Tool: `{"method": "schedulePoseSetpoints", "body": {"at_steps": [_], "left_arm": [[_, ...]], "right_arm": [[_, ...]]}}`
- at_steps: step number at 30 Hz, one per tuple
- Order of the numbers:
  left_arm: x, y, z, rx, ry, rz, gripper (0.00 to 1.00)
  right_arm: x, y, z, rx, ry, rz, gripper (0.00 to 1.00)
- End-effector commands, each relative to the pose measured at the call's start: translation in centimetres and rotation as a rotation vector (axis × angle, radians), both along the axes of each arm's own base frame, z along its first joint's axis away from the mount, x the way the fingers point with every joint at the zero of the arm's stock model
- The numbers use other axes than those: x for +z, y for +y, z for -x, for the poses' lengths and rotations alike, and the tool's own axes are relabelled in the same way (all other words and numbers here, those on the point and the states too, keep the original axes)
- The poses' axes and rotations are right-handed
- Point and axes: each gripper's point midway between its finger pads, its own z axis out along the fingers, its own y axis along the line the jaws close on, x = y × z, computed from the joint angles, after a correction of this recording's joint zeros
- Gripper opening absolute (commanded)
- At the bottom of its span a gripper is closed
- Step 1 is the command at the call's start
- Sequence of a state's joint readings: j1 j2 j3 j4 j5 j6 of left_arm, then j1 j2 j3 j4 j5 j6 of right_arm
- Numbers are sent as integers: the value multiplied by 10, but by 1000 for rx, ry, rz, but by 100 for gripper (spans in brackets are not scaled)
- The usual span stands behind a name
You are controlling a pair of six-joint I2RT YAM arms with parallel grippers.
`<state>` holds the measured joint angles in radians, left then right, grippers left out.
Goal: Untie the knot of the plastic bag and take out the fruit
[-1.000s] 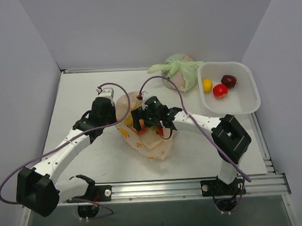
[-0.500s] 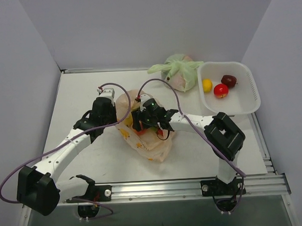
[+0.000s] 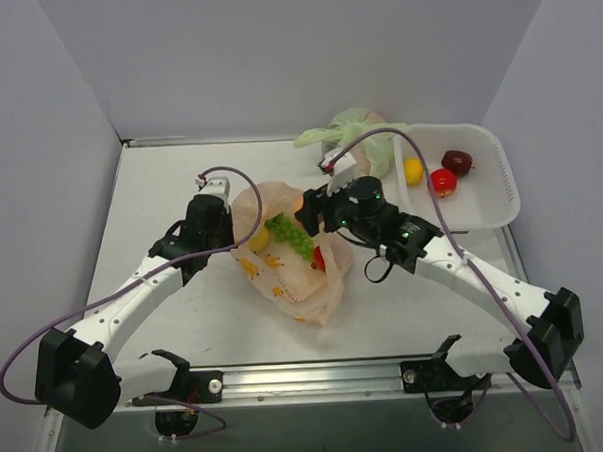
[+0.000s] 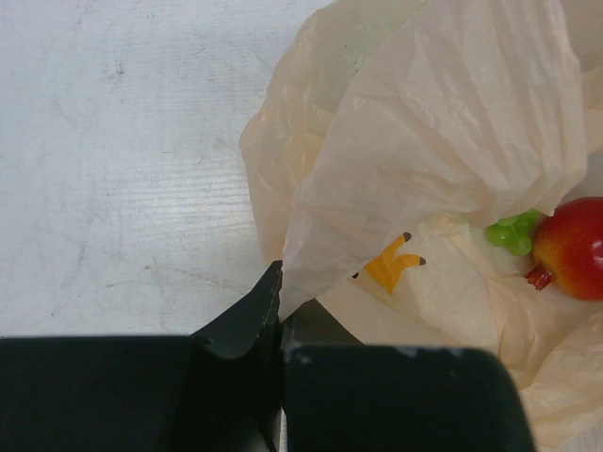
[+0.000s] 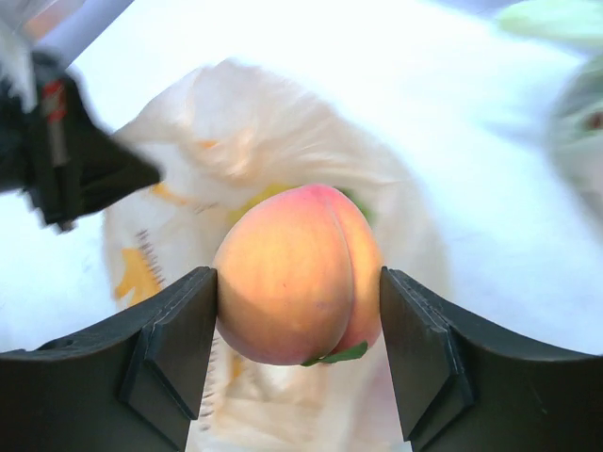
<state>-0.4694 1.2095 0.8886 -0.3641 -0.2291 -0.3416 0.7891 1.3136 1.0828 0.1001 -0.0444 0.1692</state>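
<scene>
The peach-orange plastic bag (image 3: 289, 277) lies open mid-table; no knot shows on it. A green grape bunch (image 3: 290, 235), a red fruit (image 3: 319, 257) and a yellow one (image 3: 259, 242) lie in it. My right gripper (image 3: 309, 208) is shut on the peach-coloured fruit (image 5: 297, 273), held above the bag (image 5: 236, 179). My left gripper (image 3: 224, 224) is shut on the bag's left edge; in the left wrist view its fingertips (image 4: 273, 287) pinch the film (image 4: 443, 122), with grapes (image 4: 512, 233) and the red fruit (image 4: 575, 247) beyond.
A white tray (image 3: 500, 192) at the back right holds a yellow fruit (image 3: 413, 170), a red one (image 3: 441, 181) and a dark red one (image 3: 457, 161). A tied pale green bag (image 3: 363, 141) sits beside it, behind my right wrist.
My right gripper has risen out of the bag with the peach-coloured fruit and swung right and back. The grapes now lie uncovered. The left gripper has kept its hold.
</scene>
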Motion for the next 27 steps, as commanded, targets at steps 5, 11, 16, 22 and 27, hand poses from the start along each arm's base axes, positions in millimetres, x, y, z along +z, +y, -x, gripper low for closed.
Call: {"method": "schedulePoseSetpoints", "body": {"at_steps": [5,11,16,22,27], "left_arm": [[18,-5,-10,2,-40,31,1],[17,-5,-9,1,-36,28,1],[16,-6,-10,-3,-34,29,1],[15,-7,-10,-8,-30,29,1],[16,-8,-10,-14,-30,34,1]], "right_arm": [[42,-169,-63,-516,-128,77,23],[31,-286,-89,-851,-54,-13,26],[-7,-327,-102,-946,110,-79,43],[-30,-344,-102,-1000,187,-68,99],[-19,-314,-94,-877,182,-109,99]]}}
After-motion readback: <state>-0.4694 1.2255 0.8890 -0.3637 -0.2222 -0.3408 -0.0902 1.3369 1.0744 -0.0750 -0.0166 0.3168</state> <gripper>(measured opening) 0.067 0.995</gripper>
